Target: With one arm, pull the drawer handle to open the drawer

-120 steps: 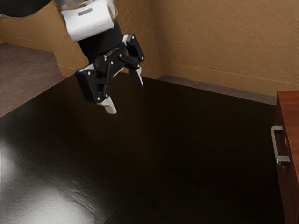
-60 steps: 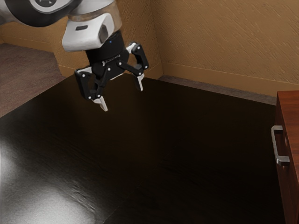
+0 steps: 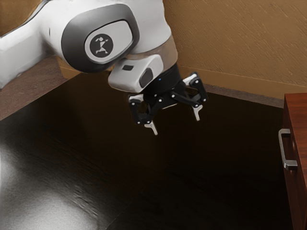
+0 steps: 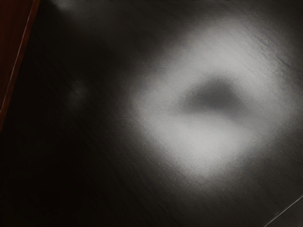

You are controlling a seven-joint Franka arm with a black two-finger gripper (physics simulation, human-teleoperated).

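Black two-finger gripper (image 3: 174, 122) hanging over the middle of the dark glossy counter (image 3: 86, 172), fingers spread apart, silver bar drawer handle (image 3: 287, 148) upright on the reddish-brown wooden drawer front (image 3: 298, 167) at the exterior view's right edge, well apart from the gripper, open counter surface between them

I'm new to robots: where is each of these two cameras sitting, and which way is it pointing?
Exterior view: beside the arm, looking down across the table toward the drawer and its handle; the arm and open end effector show.
Wrist view: on the hand, facing down at the tabletop.
Shared: the dark table and the red-brown drawer's edge.
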